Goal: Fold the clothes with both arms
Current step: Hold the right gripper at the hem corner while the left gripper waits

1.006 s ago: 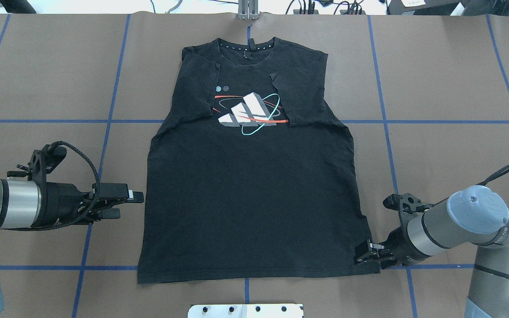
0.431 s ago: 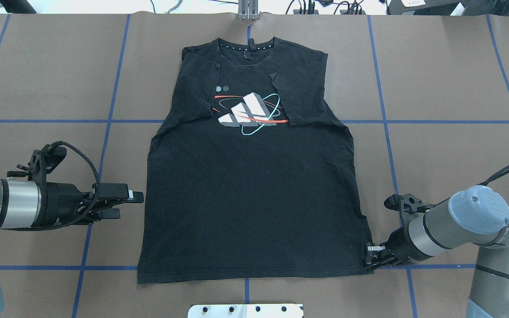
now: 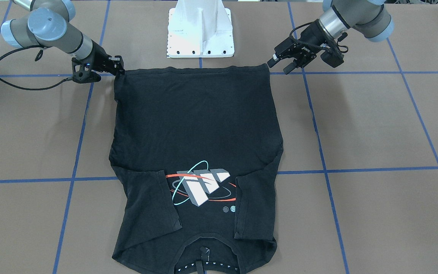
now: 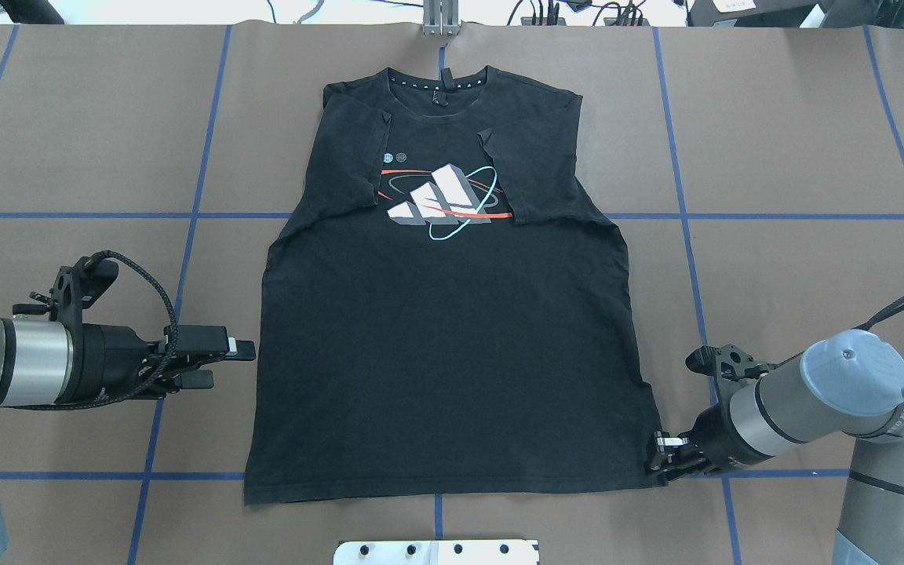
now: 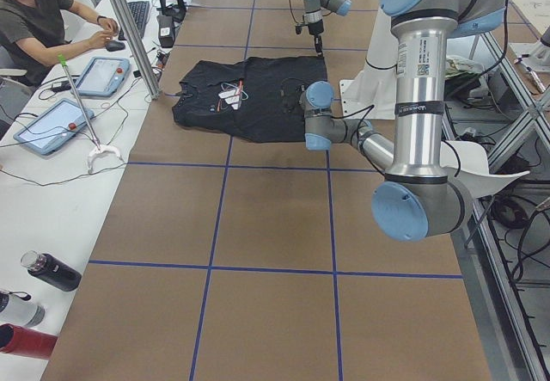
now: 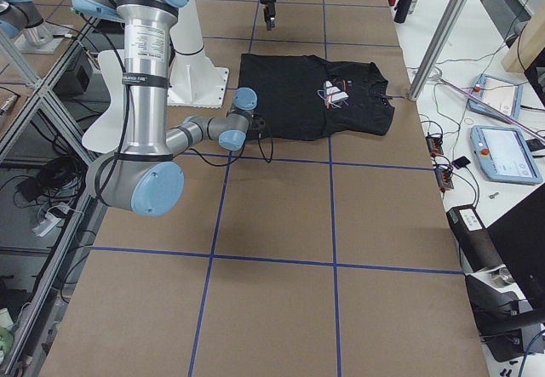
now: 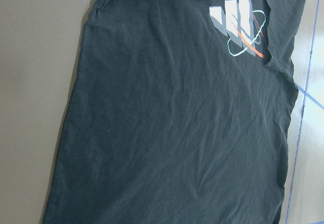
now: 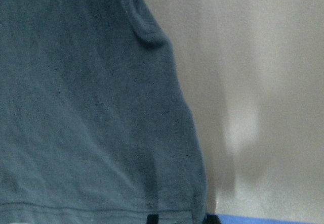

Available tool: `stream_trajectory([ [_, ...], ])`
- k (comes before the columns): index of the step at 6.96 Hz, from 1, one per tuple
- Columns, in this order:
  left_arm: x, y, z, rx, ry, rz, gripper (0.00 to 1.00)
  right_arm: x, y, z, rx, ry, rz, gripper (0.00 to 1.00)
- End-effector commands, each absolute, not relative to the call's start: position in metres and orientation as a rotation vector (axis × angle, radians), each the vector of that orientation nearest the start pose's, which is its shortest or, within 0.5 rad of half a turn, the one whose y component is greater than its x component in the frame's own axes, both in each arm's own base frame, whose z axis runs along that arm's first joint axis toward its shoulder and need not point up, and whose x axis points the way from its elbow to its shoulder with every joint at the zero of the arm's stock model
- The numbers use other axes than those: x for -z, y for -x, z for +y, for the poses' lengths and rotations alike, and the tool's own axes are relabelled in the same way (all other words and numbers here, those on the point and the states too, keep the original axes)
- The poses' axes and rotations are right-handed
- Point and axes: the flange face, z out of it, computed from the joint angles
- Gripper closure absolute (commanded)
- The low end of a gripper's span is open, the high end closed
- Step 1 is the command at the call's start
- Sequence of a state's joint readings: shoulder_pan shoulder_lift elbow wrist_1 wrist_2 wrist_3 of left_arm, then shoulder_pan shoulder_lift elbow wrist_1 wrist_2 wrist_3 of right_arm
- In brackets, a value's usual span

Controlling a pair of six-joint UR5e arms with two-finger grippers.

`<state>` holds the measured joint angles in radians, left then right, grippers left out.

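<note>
The black T-shirt (image 4: 444, 353) lies flat on the brown table, logo (image 4: 440, 200) up, collar at the far edge and both sleeves folded in over the chest. My right gripper (image 4: 656, 463) is low at the hem's right corner and is part open around it, still closing; the front view shows it (image 3: 119, 69) at that corner. The right wrist view shows the shirt's corner (image 8: 91, 107) up close. My left gripper (image 4: 231, 365) is open and empty just left of the shirt's side edge, clear of the cloth; it also shows in the front view (image 3: 281, 64).
The white base plate (image 4: 436, 552) stands at the near edge behind the hem. A metal post (image 4: 440, 20) stands past the collar. Blue tape lines cross the table. An operator (image 5: 43, 20) sits at a side table with tablets.
My right gripper has closed partway at the hem's corner and has hardly moved from its place. The left arm has not moved.
</note>
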<state>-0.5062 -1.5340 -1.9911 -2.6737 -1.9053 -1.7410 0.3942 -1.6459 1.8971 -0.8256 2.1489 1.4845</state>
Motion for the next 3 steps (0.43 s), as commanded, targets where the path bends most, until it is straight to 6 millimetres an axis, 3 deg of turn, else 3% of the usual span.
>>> stream_trajectory([
  [1, -0.3490, -0.3450, -0.3063, 0.297, 0.020, 1.498, 0.01, -0.4521, 0.4059, -0.2535, 0.011, 0.285, -1.056, 0.56],
  [3, -0.3476, -0.3443, -0.3059, 0.296, 0.020, 1.501, 0.01, -0.4557, 0.4038, -0.2526, 0.008, 0.288, -1.049, 0.57],
])
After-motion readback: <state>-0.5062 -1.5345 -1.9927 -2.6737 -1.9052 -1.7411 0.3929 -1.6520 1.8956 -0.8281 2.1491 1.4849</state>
